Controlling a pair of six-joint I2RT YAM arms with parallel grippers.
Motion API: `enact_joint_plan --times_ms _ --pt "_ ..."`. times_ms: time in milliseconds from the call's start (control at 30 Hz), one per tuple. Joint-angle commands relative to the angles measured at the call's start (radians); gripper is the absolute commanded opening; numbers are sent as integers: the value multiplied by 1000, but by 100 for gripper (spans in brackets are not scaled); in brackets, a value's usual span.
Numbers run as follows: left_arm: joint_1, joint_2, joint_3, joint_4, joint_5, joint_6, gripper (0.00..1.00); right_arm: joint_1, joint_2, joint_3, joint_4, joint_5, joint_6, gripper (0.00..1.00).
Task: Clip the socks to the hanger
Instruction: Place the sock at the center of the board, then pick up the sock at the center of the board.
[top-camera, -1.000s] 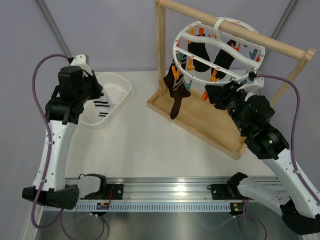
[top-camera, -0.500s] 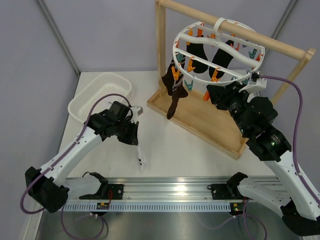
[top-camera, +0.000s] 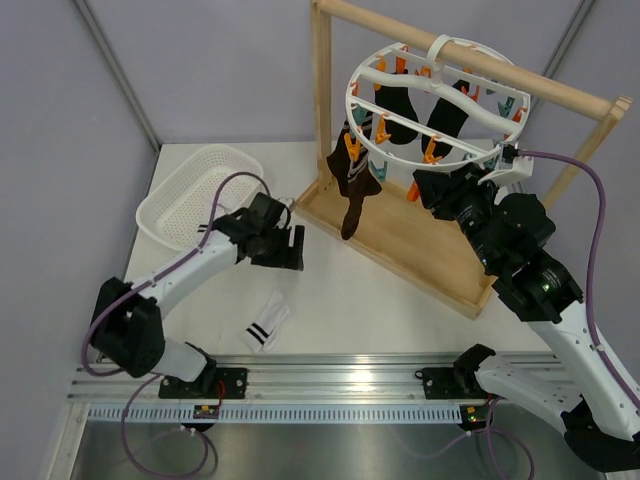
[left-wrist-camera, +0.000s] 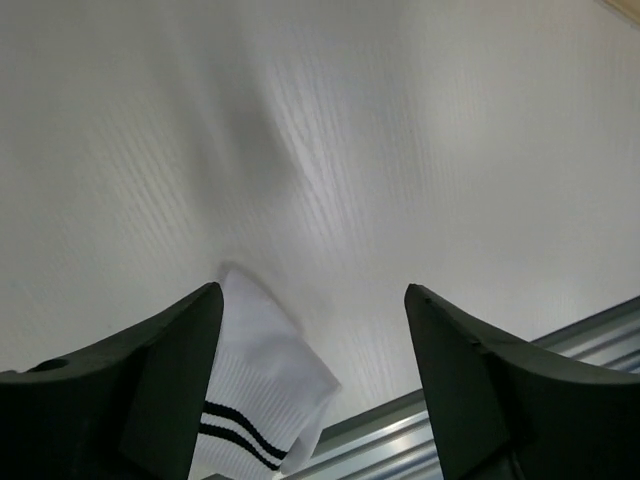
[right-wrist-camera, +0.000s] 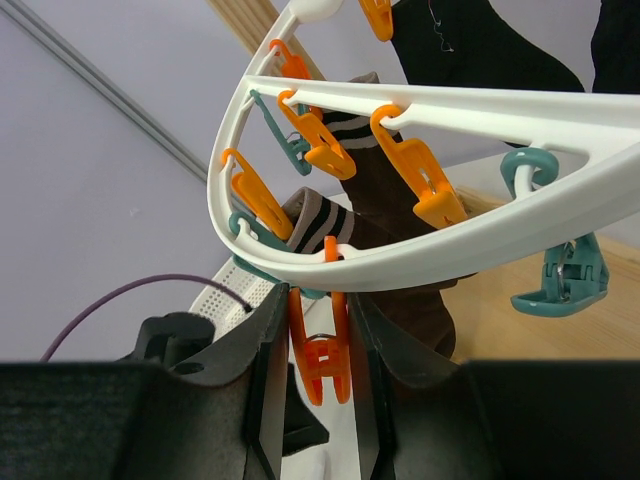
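A white sock with black stripes (top-camera: 265, 322) lies flat on the table near the front rail. My left gripper (top-camera: 288, 250) hovers behind and above it, open and holding nothing. In the left wrist view the sock (left-wrist-camera: 262, 385) shows low between the spread fingers (left-wrist-camera: 160, 385). The round white hanger (top-camera: 436, 100) hangs from the wooden bar, with dark socks (top-camera: 350, 185) clipped to it. My right gripper (top-camera: 428, 188) reaches under the ring (right-wrist-camera: 450, 250) and is shut on a dangling orange clip (right-wrist-camera: 322, 365).
A white mesh basket (top-camera: 195, 195) stands at the back left. The wooden frame stand (top-camera: 400, 238) with its base tray fills the right half. A metal rail (top-camera: 330, 385) runs along the near edge, just beyond the sock.
My left arm swung from the basket to the table's middle with the striped sock, then opened; the sock now lies on the table. The right arm has not moved.
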Motion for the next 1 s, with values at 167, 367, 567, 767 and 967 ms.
enact_joint_plan --times_ms 167,367,567,767,967 --pt "0 -442 -354 -39 -214 -247 75 -4 -2 6 9 -22 -10 0" --pt "-11 -475 -523 94 -76 -340 62 -4 4 -9 20 -25 1 0" --pt "-83 -190 -463 264 -76 -303 39 -4 1 -8 8 -16 2 0" --pt "-169 98 -250 319 -184 -179 34 -2 -2 -6 6 -5 -2 0" --pt "-218 189 -43 301 -251 -109 39 -4 18 3 3 -15 -7 0"
